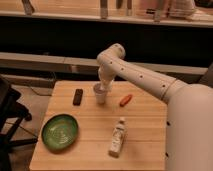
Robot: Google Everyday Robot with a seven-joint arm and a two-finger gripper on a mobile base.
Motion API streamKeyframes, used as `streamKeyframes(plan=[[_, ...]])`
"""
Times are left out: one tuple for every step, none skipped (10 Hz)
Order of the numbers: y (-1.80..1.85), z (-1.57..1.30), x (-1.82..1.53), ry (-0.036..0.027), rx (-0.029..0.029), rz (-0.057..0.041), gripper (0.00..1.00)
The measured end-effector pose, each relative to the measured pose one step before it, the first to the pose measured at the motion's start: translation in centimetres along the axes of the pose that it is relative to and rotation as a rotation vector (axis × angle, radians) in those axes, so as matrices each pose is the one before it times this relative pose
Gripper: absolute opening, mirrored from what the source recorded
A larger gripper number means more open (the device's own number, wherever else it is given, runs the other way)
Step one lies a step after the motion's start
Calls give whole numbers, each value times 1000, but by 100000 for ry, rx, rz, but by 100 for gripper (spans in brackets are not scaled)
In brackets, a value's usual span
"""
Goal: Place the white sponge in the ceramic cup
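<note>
Gripper [103, 85]: at the end of the white robot arm [142, 80], pointing down at the far middle of the table, with its tip right at the mouth of the cup.
Gripper state: cannot tell whether it is spread or pressed together; its tip blends with the cup's rim.
Ceramic cup [100, 95]: small, plain, whitish-grey, upright on the light wooden table [145, 125], directly under the gripper.
White sponge: cannot be made out apart from the gripper tip and the cup mouth, so I cannot tell whether it is held or inside the cup.
Black rectangular object [78, 96]: lying flat to the left of the cup, near it but apart.
Orange elongated object [126, 100]: lying to the right of the cup, apart from it.
Green round bowl [60, 131]: near left part of the table, well apart from the cup.
White bottle-shaped object [118, 137]: lying near the table's near edge, right of the bowl.
Robot body [192, 135]: large and white, at the table's right side.
</note>
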Motion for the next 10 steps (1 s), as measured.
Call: streamKeyframes(plan=[[-59,49,31,-6,250,-115,8],[-24,55,26,-11,186,-78,8],[-66,60,65,1,295,-117,8],[-42,36,68,-22,237,-29,8],[-56,-9,91,83,202,-57,10],[-27,25,37,-42,166,-10,14],[-45,-6,44,37,196,-64,14],[-29,69,49,-14,219,-67,14],[-61,33,74,21,320,-56,13],[-42,19,39,19,161,-106,9]])
